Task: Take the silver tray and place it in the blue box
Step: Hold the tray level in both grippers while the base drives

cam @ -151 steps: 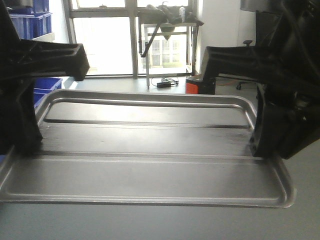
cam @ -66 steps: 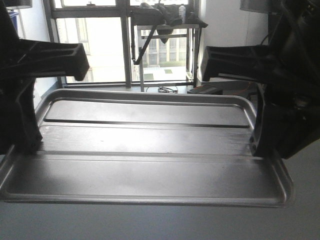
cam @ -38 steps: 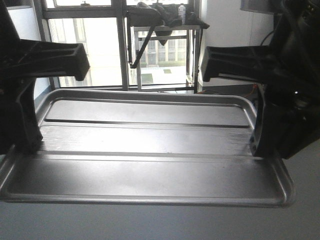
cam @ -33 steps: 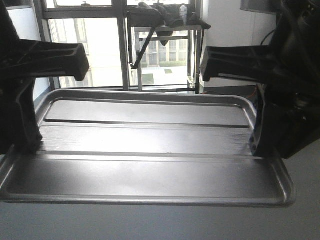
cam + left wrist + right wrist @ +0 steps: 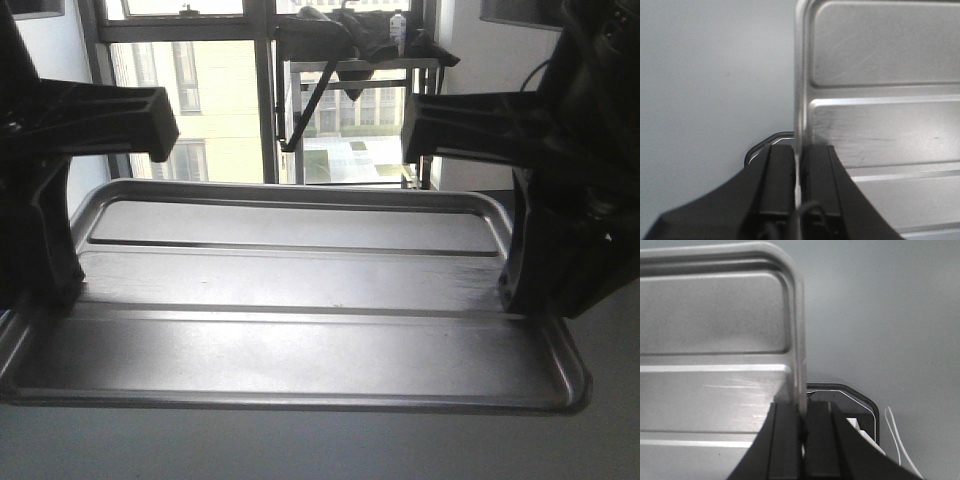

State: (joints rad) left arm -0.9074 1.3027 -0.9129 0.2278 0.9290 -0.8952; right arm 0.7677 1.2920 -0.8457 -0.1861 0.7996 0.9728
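The silver tray [image 5: 290, 335] is held level above the grey floor and fills the front view, its two long ridges running left to right. My left gripper [image 5: 42, 285] is shut on its left rim, my right gripper [image 5: 522, 290] on its right rim. In the left wrist view the left gripper [image 5: 797, 152] pinches the thin tray [image 5: 880, 125] edge between both black pads. The right wrist view has the right gripper [image 5: 802, 412] clamped on the tray [image 5: 715, 385] rim just below a rounded corner. The blue box is out of view.
Beyond the tray are tall bright windows [image 5: 215, 110] and a metal rack [image 5: 360, 65] with dark gear on top. Plain grey floor lies under the tray. A black-framed base part [image 5: 850, 397] and a thin white cable [image 5: 892, 437] lie beneath the right gripper.
Tray and both grippers keep the same pose in the view. The background has swung: blue crates at the left have left the picture, and the rack now stands further right.
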